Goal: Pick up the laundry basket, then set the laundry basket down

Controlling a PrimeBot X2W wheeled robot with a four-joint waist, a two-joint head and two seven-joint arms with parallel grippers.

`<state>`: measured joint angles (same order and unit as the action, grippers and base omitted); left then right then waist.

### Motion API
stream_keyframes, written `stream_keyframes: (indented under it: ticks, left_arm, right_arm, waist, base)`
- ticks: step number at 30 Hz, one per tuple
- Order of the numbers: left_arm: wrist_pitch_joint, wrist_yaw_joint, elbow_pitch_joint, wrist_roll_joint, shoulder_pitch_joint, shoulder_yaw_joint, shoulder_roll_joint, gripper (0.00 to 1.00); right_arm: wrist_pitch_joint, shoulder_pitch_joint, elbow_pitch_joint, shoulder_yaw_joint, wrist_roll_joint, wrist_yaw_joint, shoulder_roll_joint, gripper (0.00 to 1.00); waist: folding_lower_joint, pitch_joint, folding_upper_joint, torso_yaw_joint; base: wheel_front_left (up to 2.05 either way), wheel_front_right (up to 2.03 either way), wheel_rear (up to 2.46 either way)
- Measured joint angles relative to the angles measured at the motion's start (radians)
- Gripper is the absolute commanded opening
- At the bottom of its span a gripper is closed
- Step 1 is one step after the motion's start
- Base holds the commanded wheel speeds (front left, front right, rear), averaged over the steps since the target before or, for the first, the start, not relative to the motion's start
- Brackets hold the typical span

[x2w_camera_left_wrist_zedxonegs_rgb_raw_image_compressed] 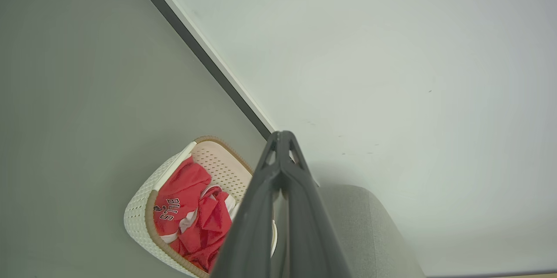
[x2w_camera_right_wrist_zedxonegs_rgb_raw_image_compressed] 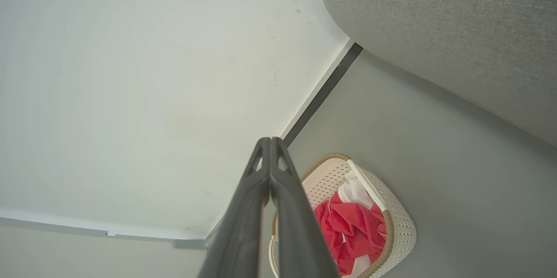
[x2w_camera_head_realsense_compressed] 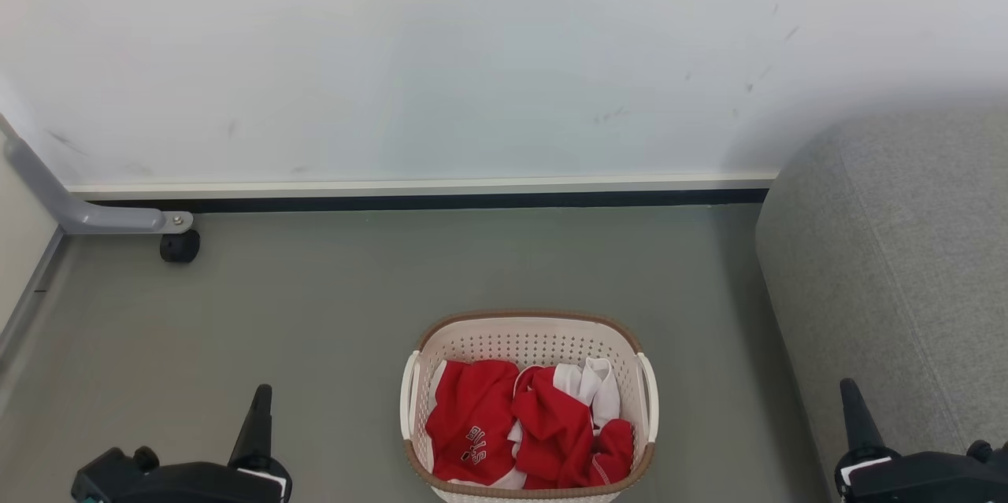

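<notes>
The laundry basket [x2w_camera_head_realsense_compressed: 529, 335] stands on the grey floor at the bottom centre of the head view, cream perforated plastic with a brown rim and a white handle on each side; red and white clothes lie in it. My left gripper [x2w_camera_head_realsense_compressed: 261, 391] is low at the left, well apart from the basket, and its fingertips meet in the left wrist view [x2w_camera_left_wrist_zedxonegs_rgb_raw_image_compressed: 282, 135], where the basket [x2w_camera_left_wrist_zedxonegs_rgb_raw_image_compressed: 138, 212] sits below-left. My right gripper [x2w_camera_head_realsense_compressed: 849, 386] is at the lower right beside the sofa, its fingers pressed together in the right wrist view [x2w_camera_right_wrist_zedxonegs_rgb_raw_image_compressed: 269, 141], with the basket [x2w_camera_right_wrist_zedxonegs_rgb_raw_image_compressed: 400, 221] to their right. Neither holds anything.
A white wall with a dark skirting strip [x2w_camera_head_realsense_compressed: 441, 200] runs behind the basket. A grey fabric sofa [x2w_camera_head_realsense_compressed: 898, 267] fills the right side, close to my right gripper. A grey frame leg with a black caster [x2w_camera_head_realsense_compressed: 179, 245] stands at the far left.
</notes>
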<state>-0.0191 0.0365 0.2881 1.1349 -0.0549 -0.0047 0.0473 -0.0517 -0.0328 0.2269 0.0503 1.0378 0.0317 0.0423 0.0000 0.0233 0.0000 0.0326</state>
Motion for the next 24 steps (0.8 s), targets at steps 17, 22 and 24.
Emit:
stream_keyframes:
  ticks: [17,22,24]
  left_arm:
    - [-0.049,0.040,0.003,0.231,-0.006,0.048,-0.002,0.00]
    - [-0.060,0.057,0.004,0.299,-0.011,0.062,-0.003,0.00]
    - [-0.068,0.062,0.005,0.332,-0.019,0.069,-0.004,0.00]
  right_arm:
    - [-0.028,-0.024,0.036,0.041,0.280,0.042,0.000,0.00]
    - [-0.037,-0.038,0.044,0.053,0.362,0.057,0.000,0.00]
    - [-0.044,-0.041,0.050,0.060,0.411,0.066,0.000,0.00]
  waist:
    - [0.0000,-0.011,0.0000,-0.016]
    - [0.0000,-0.014,0.0000,-0.021]
    - [-0.0001,-0.016,0.0000,-0.024]
  base:
    - [0.00,0.00,0.00]
    - [0.00,0.00,0.00]
    - [0.00,0.00,0.00]
